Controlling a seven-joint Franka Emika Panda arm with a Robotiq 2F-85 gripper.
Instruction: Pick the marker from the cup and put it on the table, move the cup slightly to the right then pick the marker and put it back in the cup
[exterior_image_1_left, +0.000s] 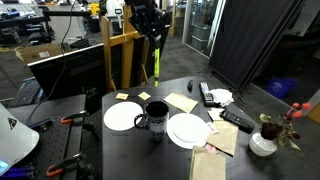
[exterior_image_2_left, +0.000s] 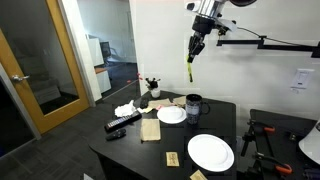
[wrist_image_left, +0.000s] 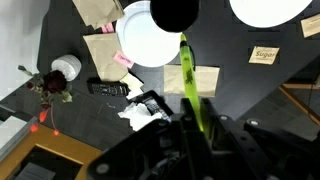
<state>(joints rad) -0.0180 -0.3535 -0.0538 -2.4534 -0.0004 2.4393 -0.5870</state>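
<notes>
Clearly caught partway through. Found no pen lying on the table (exterior_image_1_left: 150, 155) around the cup (exterior_image_1_left: 155, 117), so judged either the laying-down not yet done or the return under way; could not tell which. Saw the gripper (exterior_image_1_left: 156, 40) high above the cup, jaws pinched tight on the marker (exterior_image_1_left: 157, 62), hanging downward and lined up over the cup in both exterior views. Reckoned lowering and releasing left to do, at the least. Noted white plates (exterior_image_1_left: 122, 116) flanking the cup, both bare. Looked into the cup from the wrist view: dark, seemingly empty. Spotted a small vase (exterior_image_1_left: 262, 143) well apart from the cup, holding red flowers.
</notes>
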